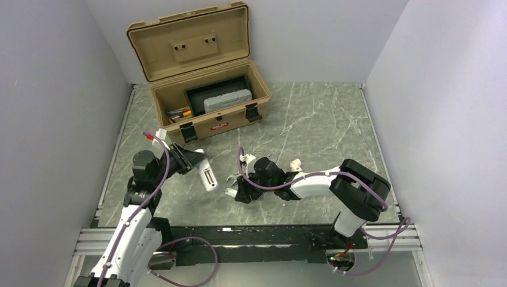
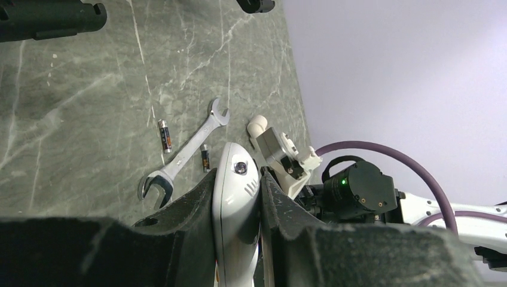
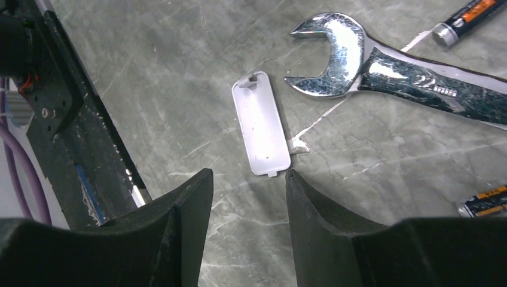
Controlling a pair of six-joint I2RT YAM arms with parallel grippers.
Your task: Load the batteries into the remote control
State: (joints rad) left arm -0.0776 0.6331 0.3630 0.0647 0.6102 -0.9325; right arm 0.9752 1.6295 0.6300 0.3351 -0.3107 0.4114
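Observation:
My left gripper (image 2: 238, 179) is shut on the remote control (image 2: 234, 203), a slim white bar held above the table; in the top view the remote (image 1: 208, 177) sticks out of the gripper (image 1: 192, 160) with its dark recess facing up. My right gripper (image 3: 248, 174) is open and empty, low over the table just short of a small white curved plastic cover (image 3: 261, 124). Two batteries (image 2: 164, 136) (image 2: 205, 157) lie on either side of a silver wrench (image 2: 185, 156). In the right wrist view the batteries show at the top right (image 3: 472, 13) and right edge (image 3: 487, 203).
The silver wrench (image 3: 382, 69) lies just past the cover. An open tan toolbox (image 1: 209, 101) stands at the back left with a tray and small items inside. The right arm (image 1: 335, 182) stretches across the near middle of the marbled table (image 1: 323, 125).

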